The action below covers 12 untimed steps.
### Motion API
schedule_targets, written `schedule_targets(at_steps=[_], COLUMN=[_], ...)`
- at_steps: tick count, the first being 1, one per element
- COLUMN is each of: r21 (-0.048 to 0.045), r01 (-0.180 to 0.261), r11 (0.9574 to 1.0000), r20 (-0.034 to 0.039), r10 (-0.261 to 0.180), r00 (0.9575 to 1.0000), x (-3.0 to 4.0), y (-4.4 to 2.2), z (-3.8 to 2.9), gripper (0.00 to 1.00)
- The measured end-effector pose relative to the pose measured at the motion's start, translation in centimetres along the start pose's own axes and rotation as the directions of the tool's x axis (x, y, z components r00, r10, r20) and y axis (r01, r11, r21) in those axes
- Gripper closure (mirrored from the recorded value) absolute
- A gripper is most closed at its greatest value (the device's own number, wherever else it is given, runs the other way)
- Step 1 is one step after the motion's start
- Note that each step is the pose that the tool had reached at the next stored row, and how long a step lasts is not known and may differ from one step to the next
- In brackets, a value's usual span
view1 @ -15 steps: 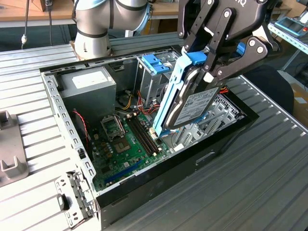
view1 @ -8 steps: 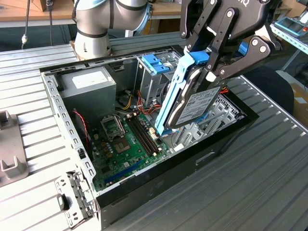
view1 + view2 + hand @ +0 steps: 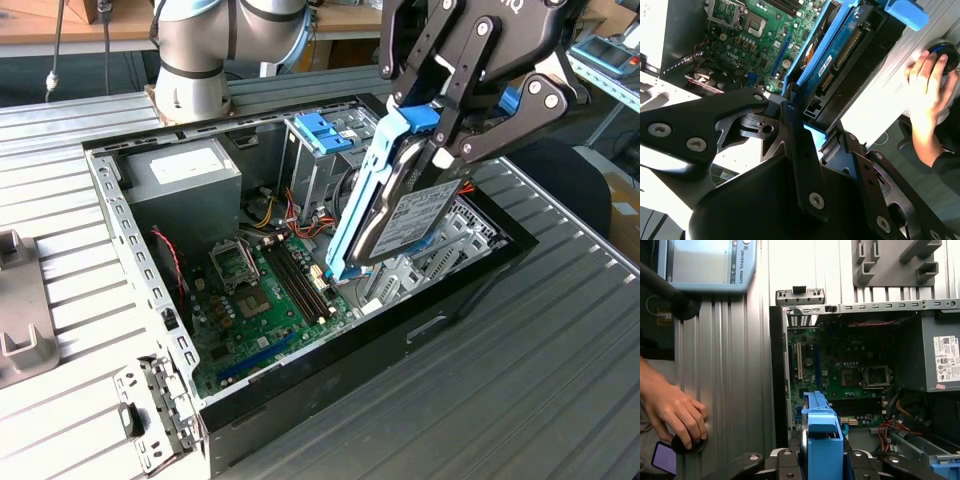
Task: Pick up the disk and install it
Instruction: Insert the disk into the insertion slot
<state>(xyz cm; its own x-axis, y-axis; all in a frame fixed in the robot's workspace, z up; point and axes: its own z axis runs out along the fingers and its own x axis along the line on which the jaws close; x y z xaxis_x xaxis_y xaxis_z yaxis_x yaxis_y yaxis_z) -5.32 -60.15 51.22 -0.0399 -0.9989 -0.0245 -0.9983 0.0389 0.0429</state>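
- The disk (image 3: 400,215): a grey metal drive with a pale printed label on its broad face. A light blue plastic carrier runs along its long edges and caps the upper end.
- In the second wrist view the disk (image 3: 840,55) shows its connector end beside the blue rail. In the first wrist view the disk (image 3: 820,440) is seen edge-on, mostly as blue carrier.
- Position: the disk is held in the air over the open computer case (image 3: 350,370), steeply tilted with its upper end toward the exterior view's right. Its lower end hangs above the edge of the motherboard (image 3: 265,300).
- I cannot tell whether the lower corner touches anything inside the case.
- The gripper (image 3: 440,140) comes in from above on the exterior view's right. Its black linkage fingers (image 3: 797,150) are clamped on the upper part of the disk, one on each broad side.
- The arm (image 3: 200,50) stands on its grey base behind the case, at the far edge of the ribbed metal table (image 3: 520,400).
- Inside the case, past the disk: a metal drive cage (image 3: 315,175) topped with a blue latch (image 3: 325,130), and a grey power supply (image 3: 185,175) in the far corner.
- Beside the case, a person's hand (image 3: 675,412) rests on a dark round object (image 3: 687,445) on the table.
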Motion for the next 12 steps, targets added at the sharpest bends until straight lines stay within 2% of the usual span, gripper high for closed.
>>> schedule_targets(at_steps=[12], r21=[0.0000], r01=[0.000], r11=[1.0000], r20=[0.0000], r10=[0.000], r00=[1.0000], x=[-0.03], y=[-0.76], z=[-0.03], gripper=[0.63])
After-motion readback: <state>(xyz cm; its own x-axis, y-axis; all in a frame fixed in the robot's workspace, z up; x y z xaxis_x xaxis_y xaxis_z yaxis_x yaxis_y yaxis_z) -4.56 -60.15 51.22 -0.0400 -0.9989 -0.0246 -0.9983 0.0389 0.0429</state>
